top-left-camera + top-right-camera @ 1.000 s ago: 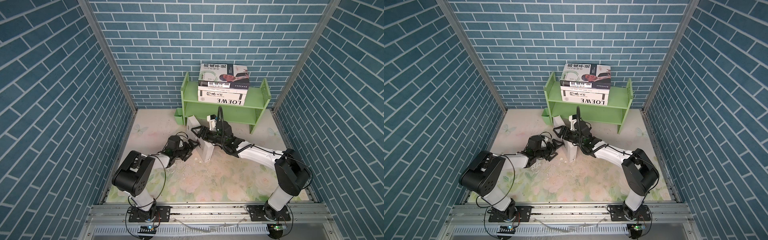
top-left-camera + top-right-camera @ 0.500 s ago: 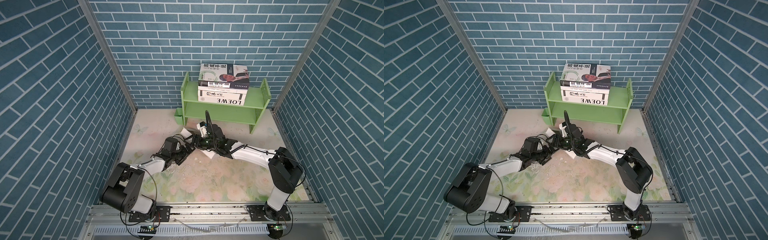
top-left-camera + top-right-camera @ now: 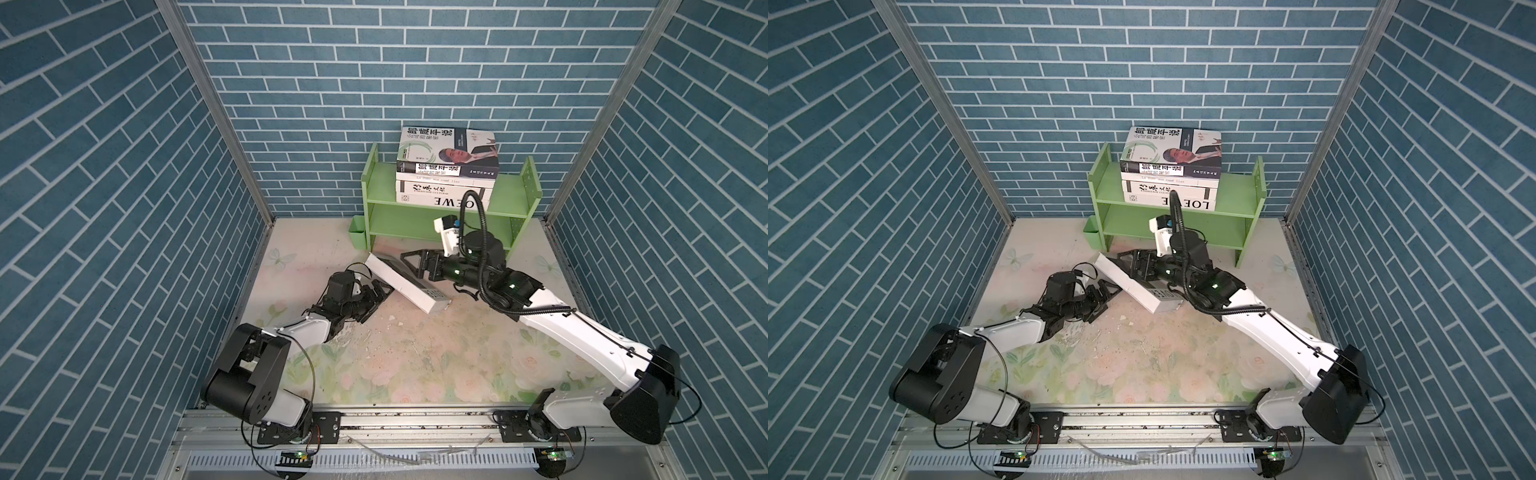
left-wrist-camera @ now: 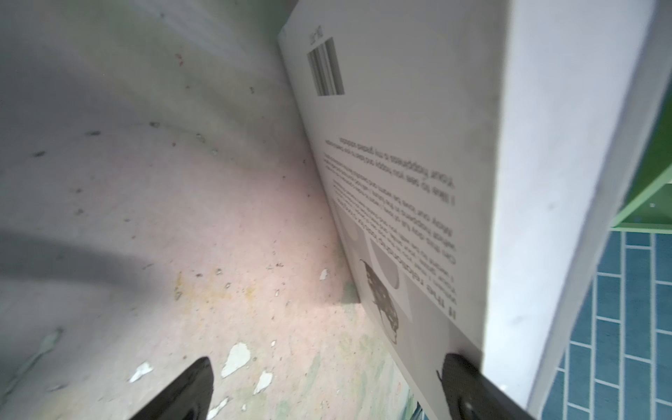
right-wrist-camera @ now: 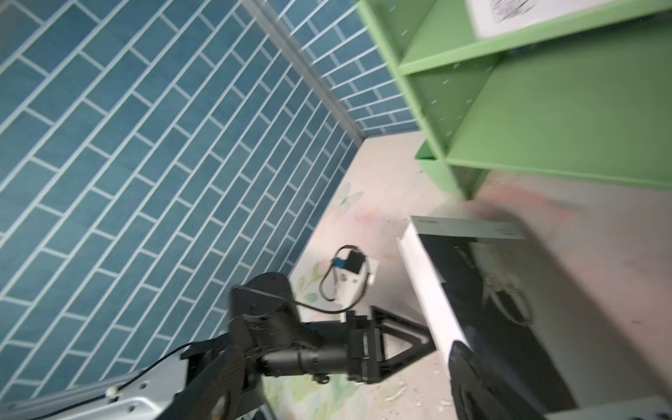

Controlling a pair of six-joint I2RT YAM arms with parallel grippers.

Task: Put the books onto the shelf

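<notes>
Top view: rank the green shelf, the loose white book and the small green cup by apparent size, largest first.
1. green shelf, clearly the largest.
2. loose white book, tilted in front of it.
3. small green cup beside the shelf, by far the smallest.

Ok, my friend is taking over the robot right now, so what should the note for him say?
Left gripper: open, one finger against the loose book.
Right gripper: over that book's upper side; not gripping it.
Book: tilted on the table, in front of the shelf.
Done: a stack of books lies on the upper tier.
Left: get the loose book onto the shelf.
</notes>
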